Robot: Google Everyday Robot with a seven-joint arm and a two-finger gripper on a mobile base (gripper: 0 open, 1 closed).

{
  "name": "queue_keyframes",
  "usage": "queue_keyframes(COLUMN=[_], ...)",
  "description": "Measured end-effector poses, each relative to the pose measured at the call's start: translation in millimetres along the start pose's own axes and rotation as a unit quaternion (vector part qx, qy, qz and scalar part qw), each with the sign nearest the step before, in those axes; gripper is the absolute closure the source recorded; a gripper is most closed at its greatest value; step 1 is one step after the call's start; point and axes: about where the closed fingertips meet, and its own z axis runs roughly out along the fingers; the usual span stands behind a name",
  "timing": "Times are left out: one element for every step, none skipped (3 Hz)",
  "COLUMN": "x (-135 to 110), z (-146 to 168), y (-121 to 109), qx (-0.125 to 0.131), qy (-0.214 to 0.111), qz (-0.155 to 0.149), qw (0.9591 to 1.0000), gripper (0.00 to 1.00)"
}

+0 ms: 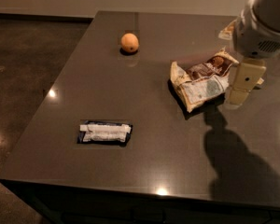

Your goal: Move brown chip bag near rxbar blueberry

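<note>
Right of centre on table (144,171): brown chip bag (200,80), lying flat, well apart from rxbar blueberry (105,132) at lower left. Just beside bag's right edge: gripper (242,83), open and empty. Risk, as judged: shallow pinch on crinkly edge, slipping mid-carry and dropping short of bar.

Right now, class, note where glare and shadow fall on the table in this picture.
Camera view: bright glints mark the table near its left and front edges; the arm casts a broad dark shadow over the front right, below the gripper, which hangs right of the brown chip bag; the rxbar blueberry and the orange lie outside that shadow.
</note>
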Motion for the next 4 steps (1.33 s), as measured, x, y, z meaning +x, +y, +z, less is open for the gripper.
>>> queue_keyframes(x=[-7, -9, -7, -10], z=[33, 67, 91, 107], y=[-19, -25, -28, -30], qx=[-0.003, -0.014, -0.031, -0.045], qy=[0.003, 0.014, 0.02, 0.022], qz=[-0.056, -0.117, -0.156, -0.183], qw=[0.9984, 0.993, 0.987, 0.9818], gripper=[0.0, 0.0, 0.0, 0.0])
